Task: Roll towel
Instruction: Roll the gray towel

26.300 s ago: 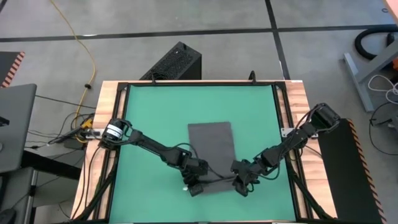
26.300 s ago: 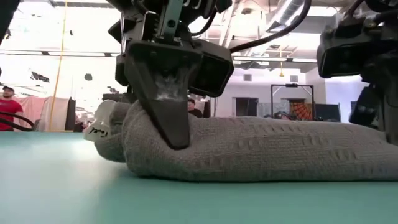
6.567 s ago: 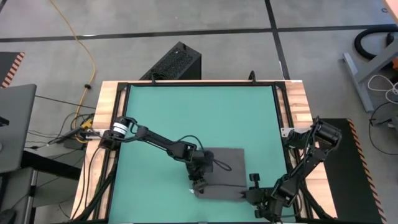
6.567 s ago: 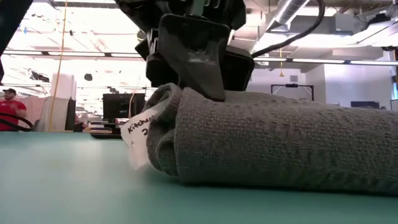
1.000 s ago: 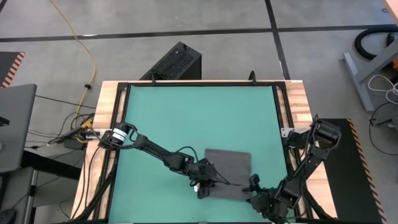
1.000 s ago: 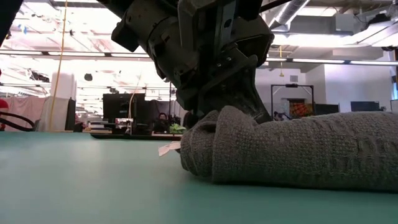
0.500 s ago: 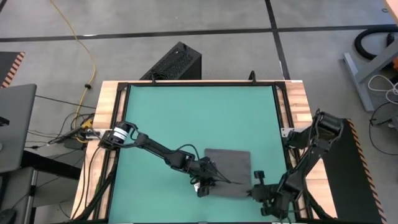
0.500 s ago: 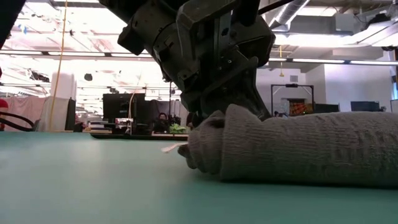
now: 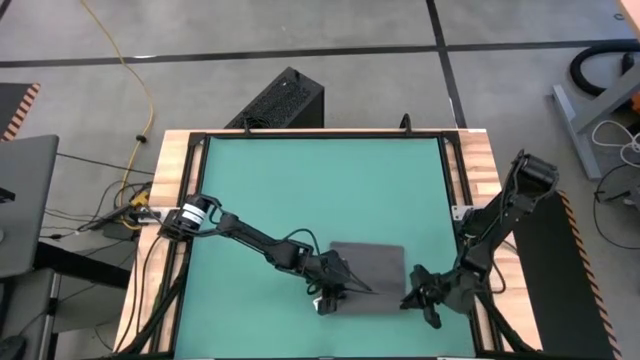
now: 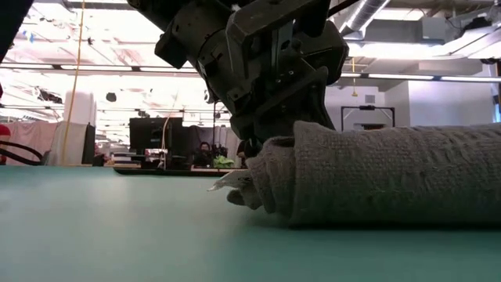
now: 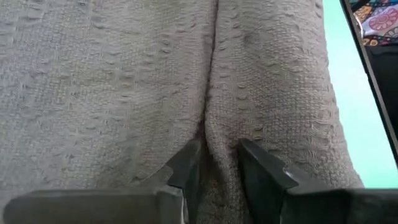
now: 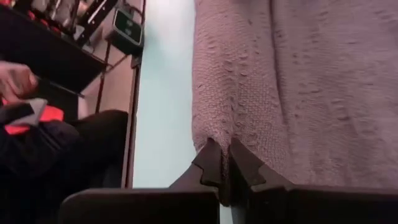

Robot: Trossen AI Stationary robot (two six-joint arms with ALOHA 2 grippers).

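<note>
The plain dark grey soft cloth towel (image 9: 367,275), partly rolled, lies on the green mat (image 9: 300,190) of the bench near its front edge. The left end effector (image 11: 216,163) has its fingers slightly apart around a towel fold. The right end effector (image 12: 224,163) is clamped on the towel's opposite end.

Right gripper (image 12: 224,163) jaws pinched shut on towel (image 12: 298,87) edge; green mat (image 12: 165,93) beside; person's sleeve (image 12: 28,115) beyond.
</note>
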